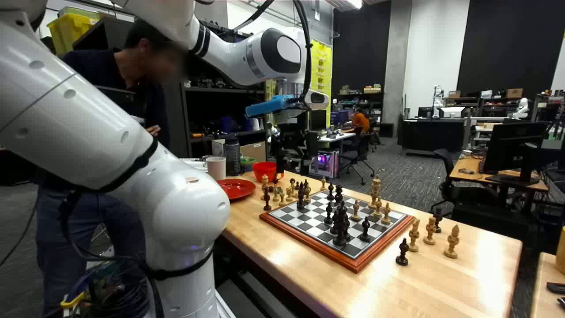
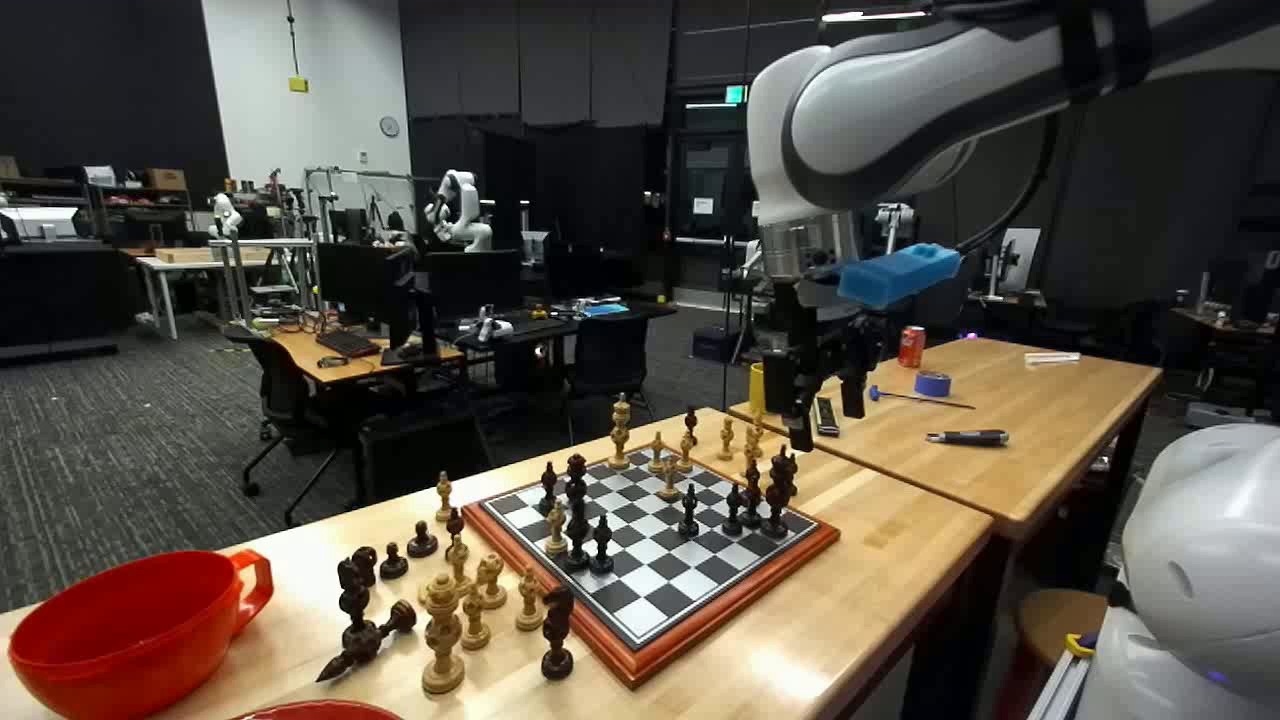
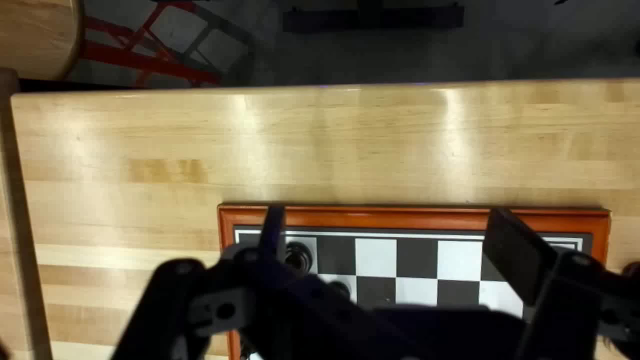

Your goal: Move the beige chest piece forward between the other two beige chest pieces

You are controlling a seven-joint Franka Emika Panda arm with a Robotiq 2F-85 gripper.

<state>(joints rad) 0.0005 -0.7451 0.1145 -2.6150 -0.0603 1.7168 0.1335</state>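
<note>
Fingers (image 3: 517,259) stand wide apart, and in an exterior view a red cup (image 2: 130,655) shows its inside at nine o'clock from the chessboard (image 2: 690,575) holding beige pieces (image 2: 620,434).

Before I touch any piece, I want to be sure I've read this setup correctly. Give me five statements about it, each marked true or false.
1. Beige pieces stand both on and off the board. True.
2. All dark pieces are on the board. False: some dark pieces stand off it.
3. The claw is holding a beige piece. False: it is open and holds nothing.
4. The red bowl has a handle. True.
5. The can lies on its side. False: it stands upright.
</note>
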